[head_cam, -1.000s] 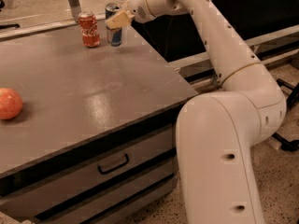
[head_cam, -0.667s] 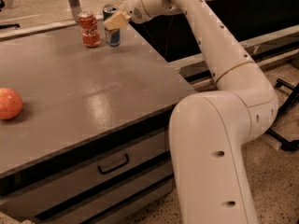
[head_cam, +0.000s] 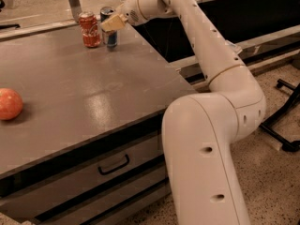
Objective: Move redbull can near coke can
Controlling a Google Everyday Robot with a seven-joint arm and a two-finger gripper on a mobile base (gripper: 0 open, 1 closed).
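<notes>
Position of task items: the redbull can [head_cam: 110, 39] stands upright at the far edge of the table [head_cam: 93, 93], its base on the surface. The coke can [head_cam: 90, 29] stands upright just beside it, to its left in the camera view. A thin gap may separate the two; contact cannot be confirmed.

Gripper: the gripper [head_cam: 108, 24] is at the redbull can's upper body, below its silver top. One tan finger [head_cam: 113, 22] lies across the near face of the can; the other is hidden behind it. The fingers are opening around the can.

Key relation: the can sits between the fingers, with its long axis vertical and the fingers crossing it roughly level. The coke can lies beyond the fingertips, in line with the reach.

Arm pose: the arm [head_cam: 206, 41] rises from the base at the table's right corner and bends sharply at the elbow, reaching back toward the far edge, with the wrist angled slightly down.

Assessment: placement looks essentially achieved. The remaining move is judged to be release and a straight pull-back; any sideways drift risks knocking either can.

Other: an orange fruit [head_cam: 9, 103] lies well apart at the left edge.
</notes>
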